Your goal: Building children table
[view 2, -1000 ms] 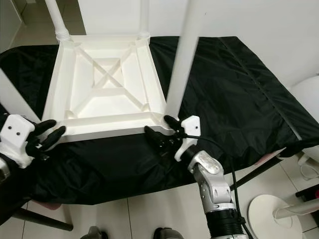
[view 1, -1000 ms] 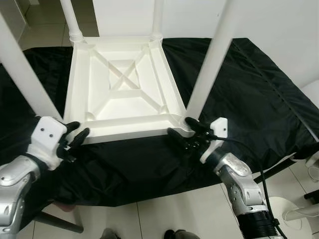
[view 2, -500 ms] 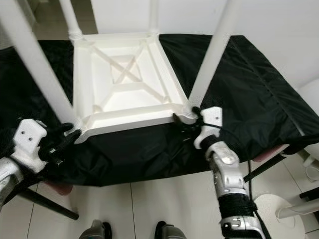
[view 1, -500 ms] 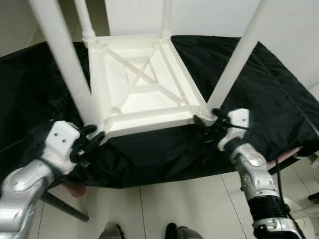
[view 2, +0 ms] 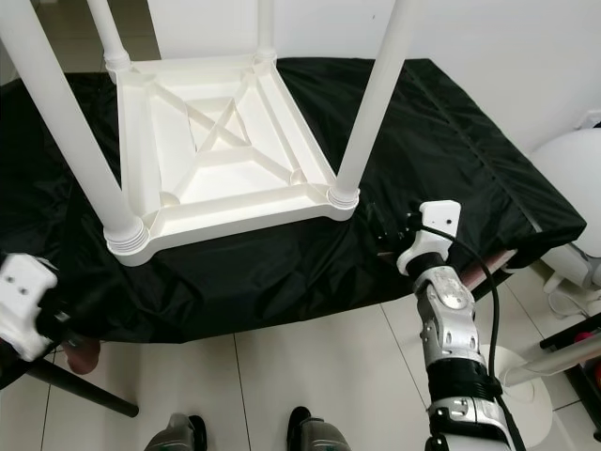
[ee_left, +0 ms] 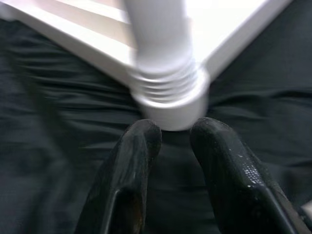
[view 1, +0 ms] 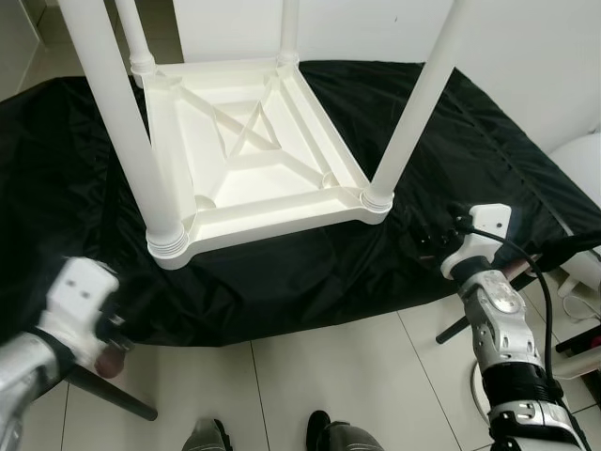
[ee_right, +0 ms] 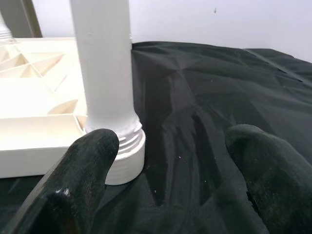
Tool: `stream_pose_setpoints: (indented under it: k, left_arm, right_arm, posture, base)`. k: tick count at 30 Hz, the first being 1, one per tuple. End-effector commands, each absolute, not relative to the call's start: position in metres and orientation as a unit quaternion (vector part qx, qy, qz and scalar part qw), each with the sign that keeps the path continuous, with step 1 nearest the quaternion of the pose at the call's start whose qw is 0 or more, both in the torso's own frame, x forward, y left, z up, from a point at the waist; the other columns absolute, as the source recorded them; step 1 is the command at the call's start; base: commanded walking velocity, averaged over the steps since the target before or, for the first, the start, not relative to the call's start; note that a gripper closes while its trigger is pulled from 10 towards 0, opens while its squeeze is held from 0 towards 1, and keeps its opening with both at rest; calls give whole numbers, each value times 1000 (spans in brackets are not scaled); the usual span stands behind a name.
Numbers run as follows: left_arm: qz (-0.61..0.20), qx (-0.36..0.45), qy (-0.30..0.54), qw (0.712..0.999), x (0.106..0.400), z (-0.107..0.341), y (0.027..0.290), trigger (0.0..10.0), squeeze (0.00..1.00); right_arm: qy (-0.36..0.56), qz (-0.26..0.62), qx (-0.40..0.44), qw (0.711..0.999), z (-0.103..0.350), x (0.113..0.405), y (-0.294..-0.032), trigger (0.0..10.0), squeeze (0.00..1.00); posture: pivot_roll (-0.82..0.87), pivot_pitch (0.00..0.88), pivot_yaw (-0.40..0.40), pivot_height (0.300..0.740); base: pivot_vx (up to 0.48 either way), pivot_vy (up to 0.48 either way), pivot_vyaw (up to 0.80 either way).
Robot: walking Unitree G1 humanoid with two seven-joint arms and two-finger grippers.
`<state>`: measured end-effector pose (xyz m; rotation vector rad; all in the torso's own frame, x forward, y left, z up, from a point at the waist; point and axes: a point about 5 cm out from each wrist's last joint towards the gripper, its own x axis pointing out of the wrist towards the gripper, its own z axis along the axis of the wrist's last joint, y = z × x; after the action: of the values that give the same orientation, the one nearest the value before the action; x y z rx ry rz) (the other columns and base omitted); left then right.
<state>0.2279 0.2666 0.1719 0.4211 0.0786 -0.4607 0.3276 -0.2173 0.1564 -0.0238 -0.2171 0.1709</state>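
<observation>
I'm seeing my left gripper (ee_left: pixel 168 134) with its fingers (ee_left: pixel 136 146) parted only narrowly, holding nothing and pointing at the near left corner of the white children's table (view 1: pixel 246 150), just short of the leg socket. That arm is sitting low at my left, over the edge of the black cloth (view 1: pixel 488 141). My right gripper (ee_right: pixel 170 146) is spreading its fingers (ee_right: pixel 92 151) wide, empty, just beside the near right table leg (view 1: pixel 413 103) without touching it, forearm reaching up from below. Farther on, the table is lying upside down on the cloth, four legs pointing up.
</observation>
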Motion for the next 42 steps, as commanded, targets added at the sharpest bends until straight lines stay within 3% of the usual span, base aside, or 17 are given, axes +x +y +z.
stream_pose_setpoints:
  k: [1, 31, 42]
  left_arm:
    - [-150, 219, 29, 964, 231, 179, 280, 10000, 0]
    - [-134, 227, 13, 965, 233, 187, 287, 10000, 0]
    - [-24, 238, 7, 971, 253, 194, 306, 10000, 0]
  right_arm:
    - [-106, 91, -10, 990, 152, 327, -215, 10000, 0]
    - [-107, 100, -7, 989, 147, 326, -214, 10000, 0]
    - [-107, 106, -4, 989, 146, 326, -208, 10000, 0]
  posture:
    - [33, 149, -29, 740]
    - [34, 153, -27, 740]
    - [28, 147, -25, 740]
  base:
    - [0, 0, 0]
    - [0, 0, 0]
    - [0, 0, 0]
